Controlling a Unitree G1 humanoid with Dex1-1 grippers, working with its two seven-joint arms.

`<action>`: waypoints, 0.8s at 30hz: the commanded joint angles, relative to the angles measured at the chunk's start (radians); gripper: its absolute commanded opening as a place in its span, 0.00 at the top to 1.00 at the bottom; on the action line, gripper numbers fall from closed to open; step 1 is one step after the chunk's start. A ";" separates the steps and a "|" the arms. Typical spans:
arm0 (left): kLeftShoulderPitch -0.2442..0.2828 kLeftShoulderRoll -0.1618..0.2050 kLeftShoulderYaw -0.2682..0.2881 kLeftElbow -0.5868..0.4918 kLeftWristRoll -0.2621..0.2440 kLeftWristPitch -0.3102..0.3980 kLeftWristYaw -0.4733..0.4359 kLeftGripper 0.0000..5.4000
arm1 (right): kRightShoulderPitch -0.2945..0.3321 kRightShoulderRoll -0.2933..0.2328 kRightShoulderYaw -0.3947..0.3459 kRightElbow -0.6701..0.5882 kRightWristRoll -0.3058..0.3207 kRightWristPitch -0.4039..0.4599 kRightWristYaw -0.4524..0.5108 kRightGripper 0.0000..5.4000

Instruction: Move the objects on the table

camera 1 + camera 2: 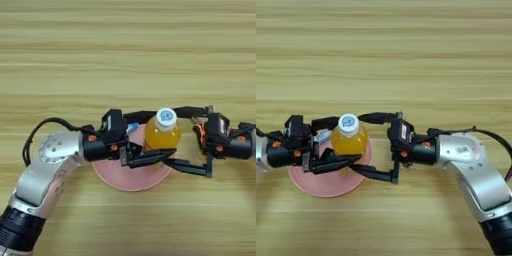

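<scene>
Both arms reach in from the near corners over the wide wooden surface (125, 45), whose far half lies bare. Above a pink plate (131, 181) hangs the bottle (162, 132), white-capped. The left claw (150, 141) holds the bottle and the right claw (363, 145) gapes open, fingers flanking it front and back.

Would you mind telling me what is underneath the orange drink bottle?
The orange drink bottle is held in the air over a pink round plate on the wooden table. Both end effectors' black fingers cover the bottle's base.
</scene>
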 commanded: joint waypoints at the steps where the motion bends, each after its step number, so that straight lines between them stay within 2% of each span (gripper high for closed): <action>1: -0.019 0.009 -0.009 -0.033 -0.019 0.025 -0.015 0.34 | 0.006 0.007 0.024 0.001 -0.012 0.018 0.002 0.00; 5: -0.021 0.010 -0.013 -0.035 -0.014 0.030 -0.021 0.34 | 0.005 0.024 0.049 0.004 -0.020 0.021 -0.005 0.00; 9: -0.023 0.011 -0.013 -0.033 -0.014 0.029 -0.023 0.34 | 0.002 0.030 0.055 0.008 -0.023 0.022 -0.006 0.11; 11: -0.023 0.013 -0.014 -0.034 -0.013 0.028 -0.027 0.34 | 0.002 0.031 0.054 0.007 -0.024 0.022 -0.004 0.13; 14: -0.023 0.015 -0.015 -0.036 -0.012 0.028 -0.030 0.34 | 0.001 0.030 0.051 0.004 -0.025 0.023 -0.004 0.22; 21: -0.027 0.022 -0.020 -0.033 -0.007 0.023 -0.033 0.34 | -0.011 0.025 0.039 -0.001 -0.025 0.019 -0.002 0.36; 24: -0.028 0.023 -0.022 -0.034 -0.006 0.022 -0.034 0.34 | -0.018 0.021 0.030 -0.001 -0.023 0.018 -0.002 0.36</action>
